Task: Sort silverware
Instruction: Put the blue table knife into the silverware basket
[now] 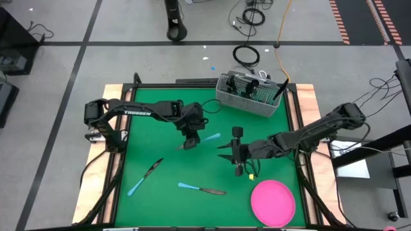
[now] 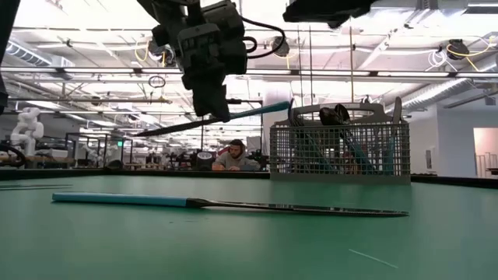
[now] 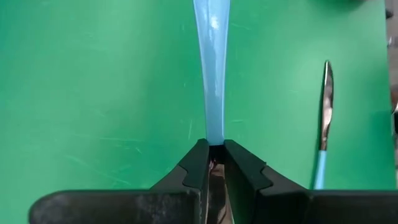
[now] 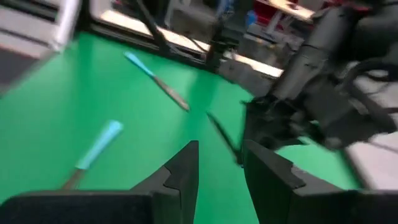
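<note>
Three pieces of cutlery show outside the caddy (image 1: 250,94), a grey wire-mesh box with a square grid wall that stands at the far edge of the green worktop (image 1: 160,205) and already holds several upright pieces with light blue handles. The worktop is a flat, matte green mat framed in pale wood.

One piece, a knife (image 1: 198,140), hangs in the air in front of the caddy, toward the middle of the worktop. The left pincer (image 1: 189,142) is closed on it: in the left wrist view its two dark, wedge-shaped fingers (image 3: 198,163) pinch the neck of the knife where the smooth, glossy blue handle (image 3: 212,68) meets the dark metal. In the low view the knife sits nearly level, blue handle pointing toward the caddy and thin dark blade (image 2: 167,127) away from it.

Two more knives lie flat well in front of the caddy: one (image 1: 145,176) on a slant to the left, another (image 1: 201,188) nearly level toward the middle. Each has a slim blue plastic handle and a dull, dark, tapering blade.

The right pincer (image 1: 235,154) hovers in front of the caddy, beside a round pink plate (image 1: 273,201), its fingers partly apart and holding nothing.
</note>
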